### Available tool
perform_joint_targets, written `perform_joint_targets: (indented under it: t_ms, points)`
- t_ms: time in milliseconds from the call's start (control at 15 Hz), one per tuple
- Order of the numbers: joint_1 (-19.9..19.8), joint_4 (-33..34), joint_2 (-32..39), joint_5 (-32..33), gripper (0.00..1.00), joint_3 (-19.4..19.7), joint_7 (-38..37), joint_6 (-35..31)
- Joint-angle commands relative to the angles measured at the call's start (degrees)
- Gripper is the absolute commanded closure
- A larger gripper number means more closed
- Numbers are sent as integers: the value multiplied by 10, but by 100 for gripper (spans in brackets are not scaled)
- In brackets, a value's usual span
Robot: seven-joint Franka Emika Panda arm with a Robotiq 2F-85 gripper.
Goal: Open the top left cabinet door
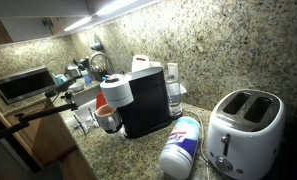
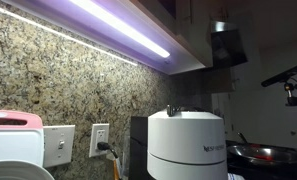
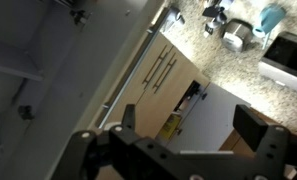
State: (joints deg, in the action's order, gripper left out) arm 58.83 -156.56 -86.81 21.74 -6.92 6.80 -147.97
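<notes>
In the wrist view a wide, pale grey cabinet panel (image 3: pixel 48 70) fills the left side. It has small hinge-like fittings and a dark seam along its right edge. I cannot tell whether it stands open or closed. My gripper (image 3: pixel 188 118) is open and empty, with its two black fingers spread wide at the bottom of the view, just right of the panel's edge. In an exterior view a dark shape that may be my gripper (image 2: pixel 228 45) hangs by the upper cabinet's lower edge. The pale upper cabinets (image 1: pixel 38 12) run along the top of an exterior view, where my gripper is out of sight.
The granite counter (image 1: pixel 98 150) holds a white toaster (image 1: pixel 245 130), a black coffee machine (image 1: pixel 148 100), a lying wipes canister (image 1: pixel 181 145), a plastic bottle and a toaster oven (image 1: pixel 23 83). Brown lower cabinets (image 3: pixel 163 70) lie below, one door ajar.
</notes>
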Motion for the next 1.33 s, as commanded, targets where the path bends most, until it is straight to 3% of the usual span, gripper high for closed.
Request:
perform_joint_targets:
  t_ms: [0, 67, 133, 333, 400, 933, 1000, 1267]
  points:
    - [-78, -6, 1, 46, 0, 60, -31, -104]
    - [-95, -11, 4, 50, 0, 77, -33, -133]
    - [-138, -22, 7, -4, 0, 77, 5, -175]
    - [-187, -48, 27, -39, 0, 89, 20, -273]
    - [-187, -28, 54, 2, 0, 98, -12, -293]
    - [-344, -36, 181, -38, 0, 58, -98, -569]
    - [-332, -36, 125, -70, 0, 47, -76, -510]
    - [-353, -30, 131, -108, 0, 9, -79, -508]
